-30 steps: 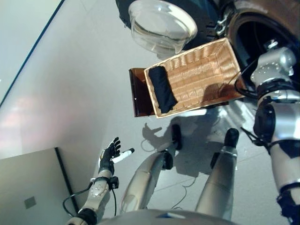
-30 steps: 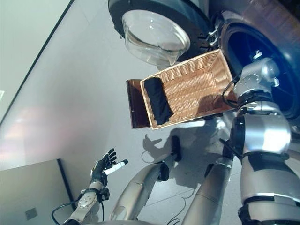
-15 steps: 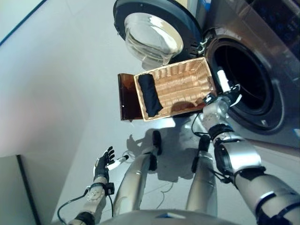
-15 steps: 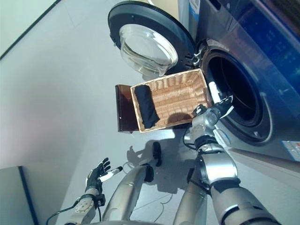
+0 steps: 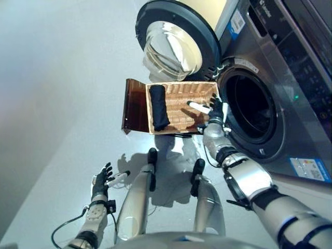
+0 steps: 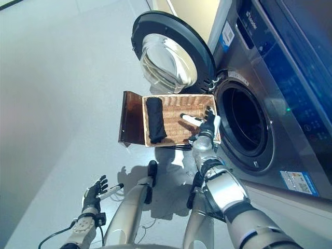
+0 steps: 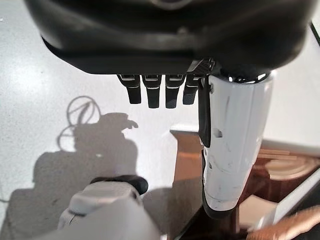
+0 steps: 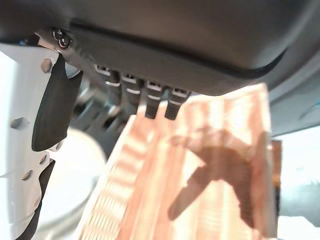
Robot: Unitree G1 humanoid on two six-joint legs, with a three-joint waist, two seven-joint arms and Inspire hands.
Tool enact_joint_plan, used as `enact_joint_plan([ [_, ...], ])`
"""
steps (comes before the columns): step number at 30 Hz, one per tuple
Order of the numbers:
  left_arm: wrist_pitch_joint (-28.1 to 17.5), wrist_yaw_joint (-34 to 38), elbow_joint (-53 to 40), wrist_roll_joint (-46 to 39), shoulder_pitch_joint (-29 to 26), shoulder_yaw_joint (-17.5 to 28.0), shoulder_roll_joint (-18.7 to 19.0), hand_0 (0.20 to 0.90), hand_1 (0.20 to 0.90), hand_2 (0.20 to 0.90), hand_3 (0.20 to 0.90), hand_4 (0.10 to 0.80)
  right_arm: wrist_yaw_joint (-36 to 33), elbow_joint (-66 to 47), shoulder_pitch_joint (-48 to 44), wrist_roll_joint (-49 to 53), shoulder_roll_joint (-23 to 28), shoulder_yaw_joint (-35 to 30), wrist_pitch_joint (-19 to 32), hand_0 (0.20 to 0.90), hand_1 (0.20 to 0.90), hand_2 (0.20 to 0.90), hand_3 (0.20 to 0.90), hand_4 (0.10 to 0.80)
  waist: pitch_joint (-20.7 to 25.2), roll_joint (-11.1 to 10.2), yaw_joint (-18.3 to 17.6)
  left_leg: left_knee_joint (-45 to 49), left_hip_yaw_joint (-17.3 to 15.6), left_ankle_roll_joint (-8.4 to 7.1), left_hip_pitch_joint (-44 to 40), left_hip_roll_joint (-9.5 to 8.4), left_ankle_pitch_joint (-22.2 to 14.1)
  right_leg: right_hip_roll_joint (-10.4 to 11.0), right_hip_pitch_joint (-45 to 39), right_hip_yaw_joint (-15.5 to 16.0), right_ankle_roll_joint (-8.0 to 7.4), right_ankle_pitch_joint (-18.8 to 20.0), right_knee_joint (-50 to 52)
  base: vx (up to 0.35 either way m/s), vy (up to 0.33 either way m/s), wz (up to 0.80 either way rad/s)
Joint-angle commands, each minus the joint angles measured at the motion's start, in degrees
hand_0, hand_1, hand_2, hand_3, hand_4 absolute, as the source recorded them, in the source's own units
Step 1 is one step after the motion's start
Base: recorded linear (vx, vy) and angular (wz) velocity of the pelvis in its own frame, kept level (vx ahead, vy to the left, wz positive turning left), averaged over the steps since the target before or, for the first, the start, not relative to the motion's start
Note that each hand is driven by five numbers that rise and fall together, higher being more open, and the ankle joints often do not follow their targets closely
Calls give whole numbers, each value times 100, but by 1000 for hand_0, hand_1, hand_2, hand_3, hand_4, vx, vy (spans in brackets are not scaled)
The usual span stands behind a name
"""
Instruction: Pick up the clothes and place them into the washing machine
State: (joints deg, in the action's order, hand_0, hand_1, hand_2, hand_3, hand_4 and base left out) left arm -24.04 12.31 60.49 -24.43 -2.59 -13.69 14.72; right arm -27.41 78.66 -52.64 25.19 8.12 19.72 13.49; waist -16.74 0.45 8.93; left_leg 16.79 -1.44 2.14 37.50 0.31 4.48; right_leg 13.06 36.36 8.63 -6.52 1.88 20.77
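Note:
A folded black garment [image 5: 158, 107] lies at the left end of the shallow wicker basket [image 5: 178, 124], which rests on a low dark brown box [image 5: 134, 106] beside the washing machine. The machine's drum opening [image 5: 250, 115] is dark, and its round door [image 5: 175, 45] stands open behind the basket. My right hand [image 5: 215, 110] is open and empty over the basket's right end, near the drum opening, thumb pointing toward the garment. The right wrist view shows the wicker [image 8: 200, 185] under the straight fingers [image 8: 150, 100]. My left hand [image 5: 100, 180] is open and empty, low over the floor at the left.
The grey washing machine [image 6: 280, 98] fills the right side. The pale floor [image 5: 57, 104] stretches to the left of the box and basket. In the left wrist view the brown box [image 7: 187, 160] lies past the thumb [image 7: 232, 145].
The camera has swung, so the whole scene shifted. My right hand has come away from the drum opening and now hovers over the basket's right end. The left hand stays low.

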Motion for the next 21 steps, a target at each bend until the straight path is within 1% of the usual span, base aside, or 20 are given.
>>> enact_joint_plan([
  [1,-241,308,-226,83,69,195,549,900,900,900,900,800,-182,-139,-558,-101,223,25,254,900,900,900,900,800,0,-12,264,126,-43,-432,263,-41,-472,-75,-78,229,301,-398,-24,1,6,8],
  [5,-241,308,-227,83,69,196,549,900,900,900,900,800,-182,-139,-559,-100,223,25,254,900,900,900,900,800,0,-12,263,127,-43,-432,264,-41,-472,-75,-77,229,301,-398,-24,7,-8,11],
  [6,-280,506,-522,241,-16,254,668,900,900,900,900,800,-287,17,-784,96,202,-34,276,900,900,900,900,800,-134,-11,416,305,11,-445,428,-91,-521,-16,-26,359,335,-535,197,48,-43,29],
  [7,-298,684,-804,481,-51,221,758,900,900,900,900,800,-345,111,-917,164,262,-45,274,900,900,900,900,800,-225,12,492,384,45,-449,518,-118,-554,20,2,427,336,-601,307,58,-33,31],
  [8,-284,785,-857,593,-105,209,789,900,900,900,900,800,-376,197,-1001,199,279,-86,282,900,900,900,900,800,-263,26,532,445,47,-449,571,-131,-575,39,37,441,342,-638,386,47,5,31],
  [11,-283,900,-1185,693,-103,194,793,900,900,900,900,800,-431,278,-1122,299,362,-139,290,900,900,900,900,800,-351,55,629,562,59,-440,718,-157,-626,66,130,508,348,-721,530,31,25,69],
  [12,-291,934,-1230,728,-114,191,802,900,900,900,900,800,-447,321,-1178,302,382,-134,285,900,900,900,900,800,-383,66,659,608,64,-434,772,-167,-640,83,155,524,349,-734,558,28,26,24],
  [16,-306,1048,-1383,778,-155,174,777,900,900,900,900,800,-546,413,-1337,323,462,-144,258,900,900,900,900,800,-488,115,749,675,84,-428,946,-202,-671,122,261,542,344,-802,648,39,42,1],
  [21,-298,1180,-1490,882,-257,91,729,900,900,900,900,800,-609,587,-1454,338,465,-176,233,900,900,900,900,800,-515,155,827,765,117,-431,1142,-245,-718,161,379,592,346,-866,734,44,22,9],
])
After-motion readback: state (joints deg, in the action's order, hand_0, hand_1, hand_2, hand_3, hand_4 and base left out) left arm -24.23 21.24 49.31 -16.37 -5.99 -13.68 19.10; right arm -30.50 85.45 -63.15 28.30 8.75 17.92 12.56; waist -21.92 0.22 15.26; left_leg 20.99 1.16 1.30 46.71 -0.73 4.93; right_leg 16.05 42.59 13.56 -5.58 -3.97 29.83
